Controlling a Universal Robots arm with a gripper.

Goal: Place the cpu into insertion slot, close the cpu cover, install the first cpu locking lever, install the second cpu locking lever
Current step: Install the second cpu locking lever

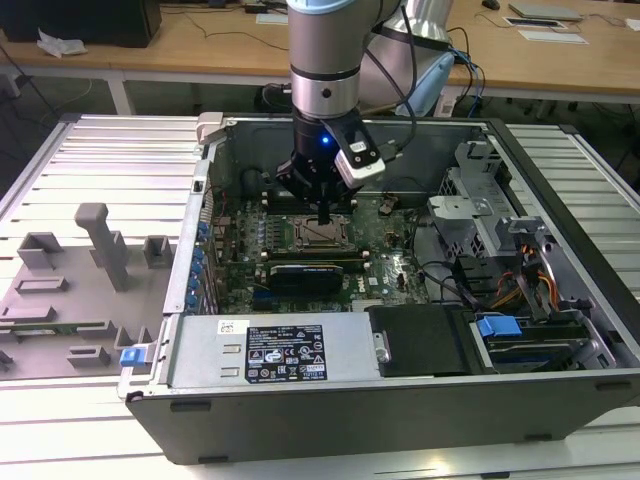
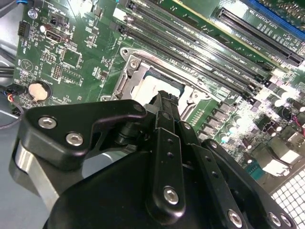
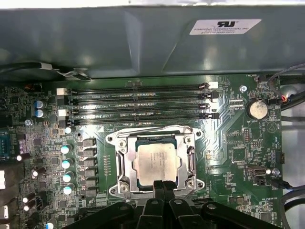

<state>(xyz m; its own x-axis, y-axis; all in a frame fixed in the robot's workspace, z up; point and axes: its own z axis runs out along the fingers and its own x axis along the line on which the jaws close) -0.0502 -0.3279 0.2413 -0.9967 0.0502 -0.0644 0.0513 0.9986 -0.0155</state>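
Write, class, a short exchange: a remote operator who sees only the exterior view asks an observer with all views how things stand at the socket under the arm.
Operator: The arm blocks my sight of a bit of the socket. Is the chip in?
Observer: Yes. In the first wrist view the cpu lies flat in the insertion slot.
Operator: And the cover?
Observer: The cpu cover appears to lie flat, framing the chip's metal top.
Operator: Where are the fingertips?
Observer: In both wrist views the gripper is shut, its tip at one edge of the socket, holding nothing.
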